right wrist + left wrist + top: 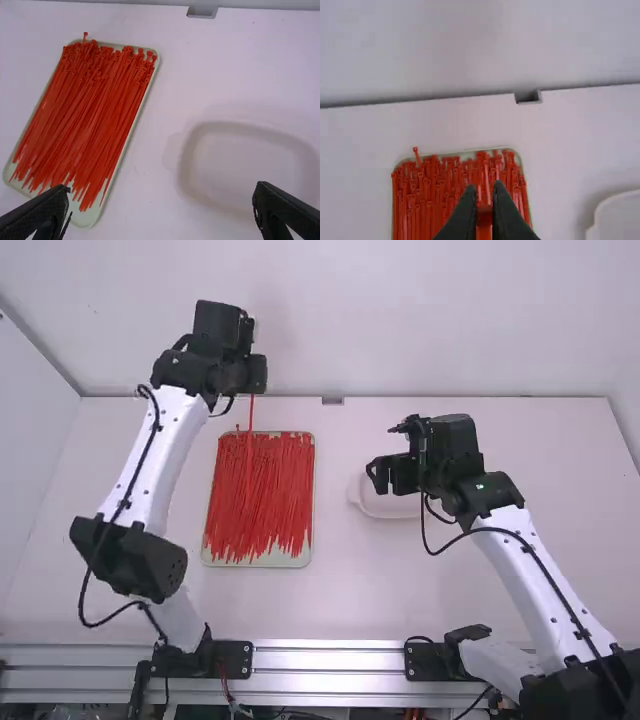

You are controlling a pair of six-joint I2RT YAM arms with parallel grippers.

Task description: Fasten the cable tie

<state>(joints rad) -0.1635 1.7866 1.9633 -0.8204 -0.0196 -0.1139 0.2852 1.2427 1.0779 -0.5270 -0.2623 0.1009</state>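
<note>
A pale tray (258,561) holds a thick heap of red cable ties (260,495), also in the right wrist view as cable ties (82,117). My left gripper (246,388) hangs high over the tray's far end, shut on a single red cable tie (250,415) that dangles straight down. In the left wrist view the gripper (483,192) pinches that tie (483,220) between its black fingers. My right gripper (396,466) is open over a white container (385,502), its fingers (42,212) spread wide with nothing between them.
The white container (245,165) sits to the right of the tray (92,219), a little apart from it. A small grey bracket (527,96) marks the table's far edge at the back wall. Bare white table surrounds both.
</note>
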